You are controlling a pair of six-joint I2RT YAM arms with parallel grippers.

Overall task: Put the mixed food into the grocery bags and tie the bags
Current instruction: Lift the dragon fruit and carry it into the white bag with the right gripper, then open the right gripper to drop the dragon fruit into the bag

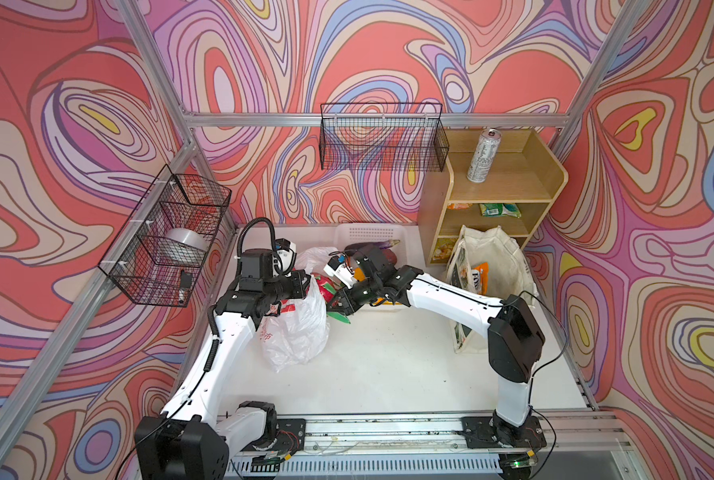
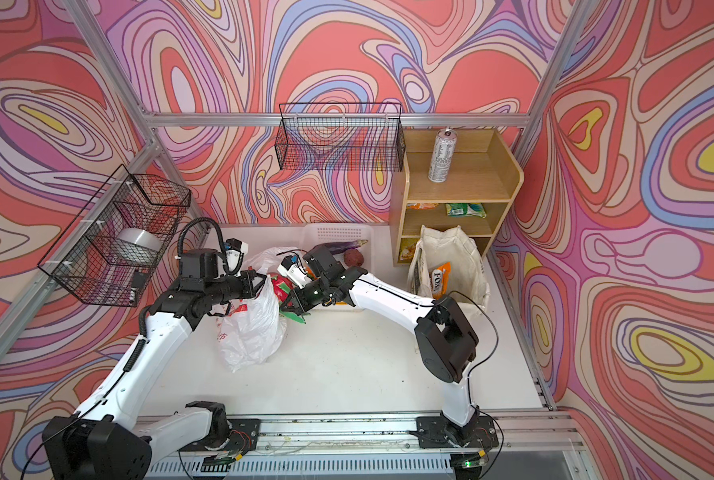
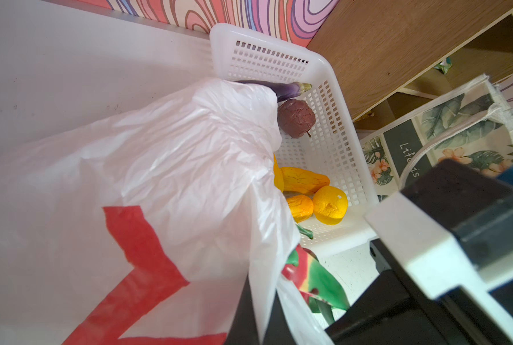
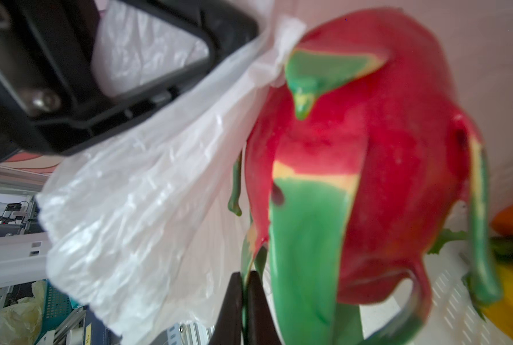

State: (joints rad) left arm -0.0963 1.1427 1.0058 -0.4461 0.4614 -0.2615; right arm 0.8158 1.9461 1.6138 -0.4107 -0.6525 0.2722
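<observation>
White plastic bag (image 1: 301, 332): clamped by left gripper (image 2: 261, 283).
Pink dragon fruit (image 4: 368, 143): pinched by right gripper (image 4: 243, 292), unbagged.
Lattice basket (image 3: 279, 38): produce (image 3: 330, 204) unbagged.

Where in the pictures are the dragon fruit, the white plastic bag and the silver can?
dragon fruit (image 4: 368, 143): right wrist view, on its red body.
white plastic bag (image 1: 299, 332): in a top view, on its crinkled lower side.
silver can (image 1: 482, 158): in a top view, on the middle of its side wall.

The carrier bag (image 1: 297, 332) lies left of the basket (image 1: 365, 230), the tote (image 1: 501, 257) right, before the shelf (image 1: 513, 178).
</observation>
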